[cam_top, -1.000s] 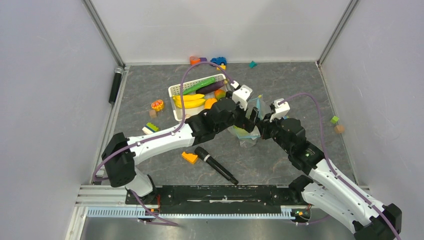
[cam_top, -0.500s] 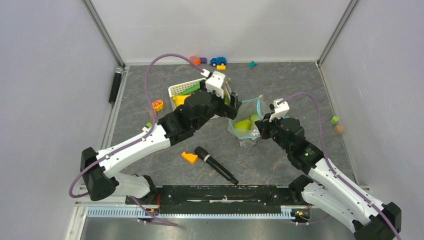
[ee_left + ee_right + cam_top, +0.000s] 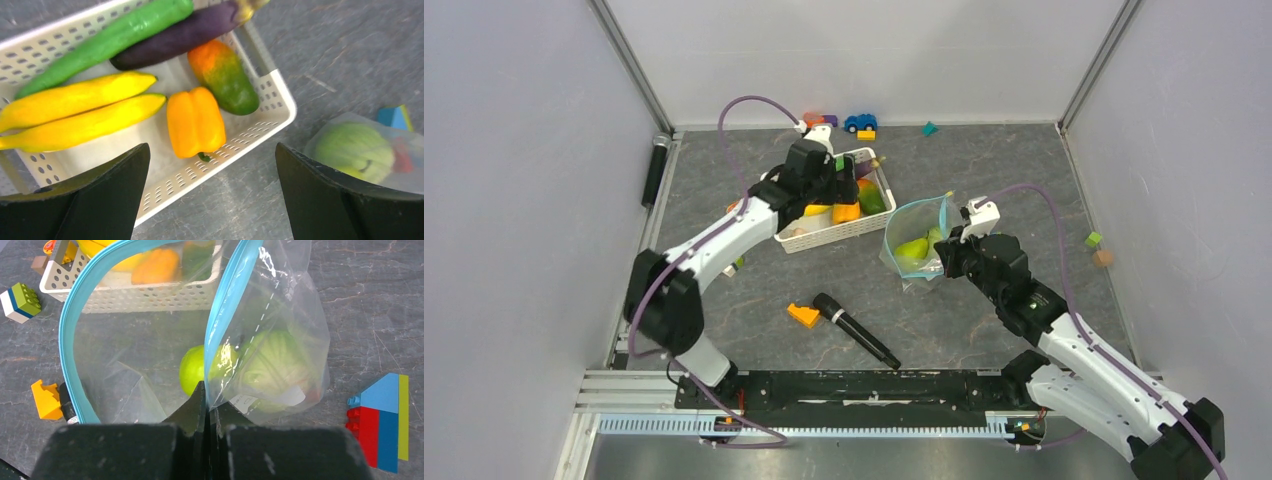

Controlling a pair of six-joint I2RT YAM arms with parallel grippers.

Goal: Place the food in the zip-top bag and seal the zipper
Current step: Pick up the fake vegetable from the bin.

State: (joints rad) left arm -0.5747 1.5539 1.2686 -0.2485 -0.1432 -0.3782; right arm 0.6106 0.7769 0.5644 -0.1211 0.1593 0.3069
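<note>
- Left gripper (image 3: 212,200): fingers spread as wide as they go, nothing between them. It hangs over the right end of the white slotted basket (image 3: 280,95), with the orange-yellow pepper (image 3: 195,122) under the gap.
- Right gripper (image 3: 206,395): jaws pinched tight on the zip-top bag (image 3: 150,365) at its mouth edge, holding the light-blue zipper (image 3: 70,340) up in an open loop.
- The bag stands right of the basket, near it but apart. Inside it are a green pear (image 3: 192,367) and a green cabbage (image 3: 275,365).
- In the basket with the pepper: two yellow bananas (image 3: 75,115), a green cucumber (image 3: 110,40), a purple eggplant (image 3: 185,35) and an orange-and-green fruit (image 3: 225,77).

Handling (judged):
- The food is probably hollow plastic: light, rigid and glossy, so likely to slip in a shallow grip.
- Pepper: lobed and blocky, so best taken across its middle.
- Long pieces: take mid-length so they hang level.
- The bag is floppy film, and the mouth would sag if the single pinch let go.

Edges and room:
- The basket's right and robot-side walls stand close to the pepper, so the fingers must drop inside the rim.
- A banana tip lies just beside the pepper and the orange-and-green fruit crowds its far end. The bare basket floor is on its left side.
- There is bare tabletop from the basket's right wall to the bag.
- The black microphone (image 3: 856,330) lies on the robot side of the basket, out of that lane.
</note>
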